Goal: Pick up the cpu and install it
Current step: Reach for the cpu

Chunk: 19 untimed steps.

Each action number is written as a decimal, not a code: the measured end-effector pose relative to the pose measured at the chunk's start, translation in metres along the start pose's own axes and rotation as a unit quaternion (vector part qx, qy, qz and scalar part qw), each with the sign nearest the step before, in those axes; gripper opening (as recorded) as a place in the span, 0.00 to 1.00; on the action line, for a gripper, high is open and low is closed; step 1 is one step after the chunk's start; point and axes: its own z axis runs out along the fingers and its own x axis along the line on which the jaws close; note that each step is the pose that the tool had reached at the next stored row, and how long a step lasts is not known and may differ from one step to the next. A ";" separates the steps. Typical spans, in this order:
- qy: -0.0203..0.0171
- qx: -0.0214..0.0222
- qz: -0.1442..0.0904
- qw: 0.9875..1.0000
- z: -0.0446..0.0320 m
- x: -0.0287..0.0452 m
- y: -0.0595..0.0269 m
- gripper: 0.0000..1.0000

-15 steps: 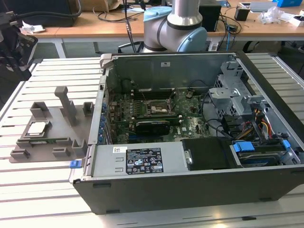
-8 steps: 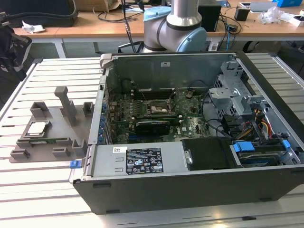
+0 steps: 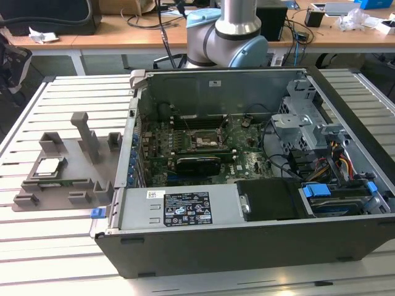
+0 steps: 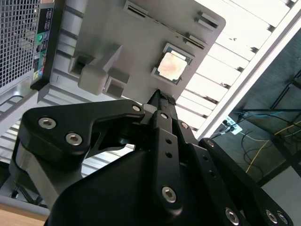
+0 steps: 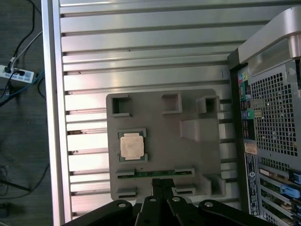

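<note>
**Even light, glaring slats**

The exterior view is evenly lit; the computer case lies shaded inside, the surface pale at nine o'clock. In the second wrist view that surface burns white and the cpu glints.

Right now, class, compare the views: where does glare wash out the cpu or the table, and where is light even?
Exterior view: the cpu is evenly lit, and the computer case is shadowed inside. Second wrist view: the cpu's top glares pale pinkish, and the slatted table burns white. First wrist view: bright bands on the slats, the cpu pale.
</note>
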 end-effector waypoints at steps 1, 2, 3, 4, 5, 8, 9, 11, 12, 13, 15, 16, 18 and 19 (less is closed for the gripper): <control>0.000 0.000 0.000 1.000 0.0001 0.0012 -0.0001 0.11; 0.000 0.000 0.000 1.000 0.0001 0.0023 -0.0002 0.11; 0.000 0.000 0.000 1.000 0.0002 0.0038 -0.0003 0.11; 0.000 0.000 0.000 1.000 0.0002 0.0048 -0.0003 0.11; 0.000 0.000 0.000 1.000 0.0003 0.0062 -0.0004 0.11; 0.000 0.000 0.000 1.000 0.0004 0.0098 -0.0007 0.11; 0.000 0.000 0.000 1.000 0.0004 0.0109 -0.0008 0.11; 0.000 0.000 0.000 1.000 0.0005 0.0160 -0.0012 0.11; 0.000 0.000 0.000 1.000 0.0005 0.0187 -0.0014 0.11; 0.000 0.000 0.000 1.000 0.0006 0.0216 -0.0017 0.11; 0.000 0.000 0.000 1.000 0.0007 0.0239 -0.0018 0.11; 0.000 0.000 0.000 1.000 0.0007 0.0252 -0.0019 0.11; 0.000 0.000 0.000 1.000 0.0008 0.0281 -0.0021 0.11; 0.000 0.000 0.000 1.000 0.0008 0.0300 -0.0023 0.11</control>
